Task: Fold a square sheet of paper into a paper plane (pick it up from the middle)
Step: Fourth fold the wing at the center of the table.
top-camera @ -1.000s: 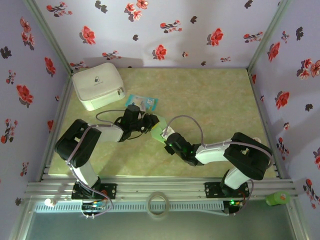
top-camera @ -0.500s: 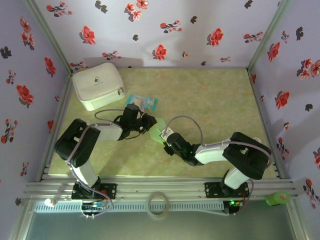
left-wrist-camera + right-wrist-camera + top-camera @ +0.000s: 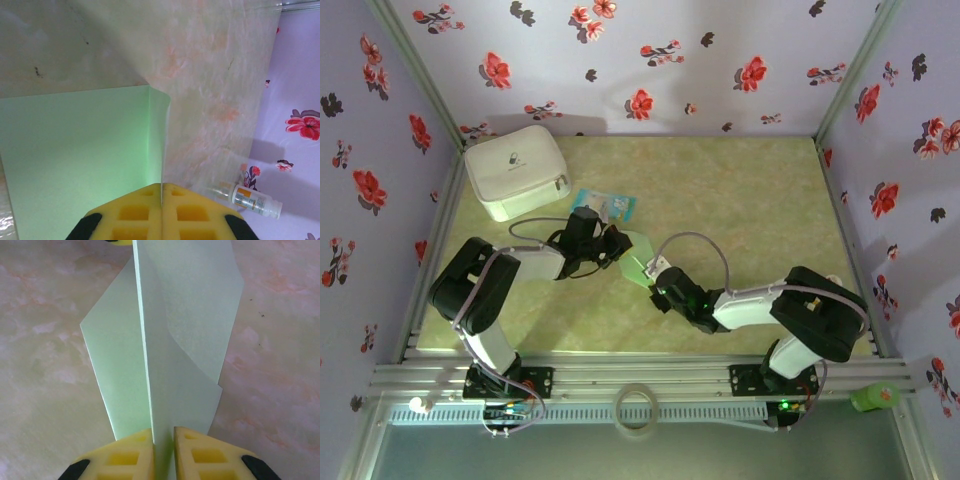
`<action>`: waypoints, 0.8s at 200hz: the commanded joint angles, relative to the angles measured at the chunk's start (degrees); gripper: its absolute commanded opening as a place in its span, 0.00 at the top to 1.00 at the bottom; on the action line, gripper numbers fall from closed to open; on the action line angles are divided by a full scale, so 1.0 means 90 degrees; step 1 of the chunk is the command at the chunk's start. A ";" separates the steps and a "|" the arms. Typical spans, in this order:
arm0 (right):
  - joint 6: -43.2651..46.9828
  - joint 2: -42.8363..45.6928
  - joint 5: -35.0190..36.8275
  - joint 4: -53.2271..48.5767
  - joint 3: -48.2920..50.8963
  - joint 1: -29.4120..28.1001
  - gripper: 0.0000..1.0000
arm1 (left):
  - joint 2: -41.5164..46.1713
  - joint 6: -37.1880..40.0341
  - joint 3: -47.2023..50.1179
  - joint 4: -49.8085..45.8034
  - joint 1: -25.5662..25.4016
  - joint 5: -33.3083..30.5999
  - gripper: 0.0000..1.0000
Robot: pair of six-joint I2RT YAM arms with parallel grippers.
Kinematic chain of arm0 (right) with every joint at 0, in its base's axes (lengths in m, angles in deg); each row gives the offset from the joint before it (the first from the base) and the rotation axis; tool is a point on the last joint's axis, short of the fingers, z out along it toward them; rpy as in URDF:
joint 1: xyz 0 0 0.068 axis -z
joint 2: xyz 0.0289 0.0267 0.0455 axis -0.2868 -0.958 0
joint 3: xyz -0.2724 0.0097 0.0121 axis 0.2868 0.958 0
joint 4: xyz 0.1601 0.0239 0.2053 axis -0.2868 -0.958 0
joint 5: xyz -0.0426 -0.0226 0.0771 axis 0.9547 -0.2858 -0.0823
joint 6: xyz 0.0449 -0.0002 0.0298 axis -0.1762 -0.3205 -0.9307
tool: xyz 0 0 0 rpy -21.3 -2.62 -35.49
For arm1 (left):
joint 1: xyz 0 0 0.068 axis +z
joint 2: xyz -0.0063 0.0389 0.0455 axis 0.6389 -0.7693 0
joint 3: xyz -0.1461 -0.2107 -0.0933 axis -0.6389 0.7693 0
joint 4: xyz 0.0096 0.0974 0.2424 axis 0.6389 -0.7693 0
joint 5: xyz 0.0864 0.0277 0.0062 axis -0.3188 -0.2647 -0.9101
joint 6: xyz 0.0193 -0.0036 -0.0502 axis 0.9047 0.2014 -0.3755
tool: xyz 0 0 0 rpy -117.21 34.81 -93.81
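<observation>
1. Only the left fingers are clamped on the square sheet of paper (image 3: 175, 315) right now. The left fingers (image 3: 150, 200) are shut flat on one thin edge, and the right fingers (image 3: 140, 447) are closing around the opposite end.
2. Paper's in the middle of the surface (image 3: 750, 200), between the two arms, just this side of the blue-and-white packet (image 3: 603, 205). Can't tell if its lower edge touches the surface.
3. Key bit for the next move, I reckon: the long axis and centre crease run straight away from the right fingers toward the left ones. So neither arm is nearer, they're at an end each.
4. Looks-wise: thin, pale mint green, already creased smaller than a full square. It stands on edge, with one flap splaying open to the side in the right wrist view.
</observation>
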 commanded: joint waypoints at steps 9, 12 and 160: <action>-0.0185 0.0059 -0.0071 -0.0042 0.0084 -0.0056 0.87 | 0.0164 0.0142 -0.0142 -0.0105 0.0042 -0.0041 0.97; -0.0202 0.0059 -0.0075 -0.0035 0.0087 -0.0054 0.87 | 0.0169 0.0138 -0.0142 -0.0105 0.0049 -0.0037 0.96; -0.1490 -0.0349 -0.1586 0.0412 -0.0080 0.0519 0.99 | 0.1471 0.0798 -0.0008 -0.1455 0.0040 -0.0857 0.61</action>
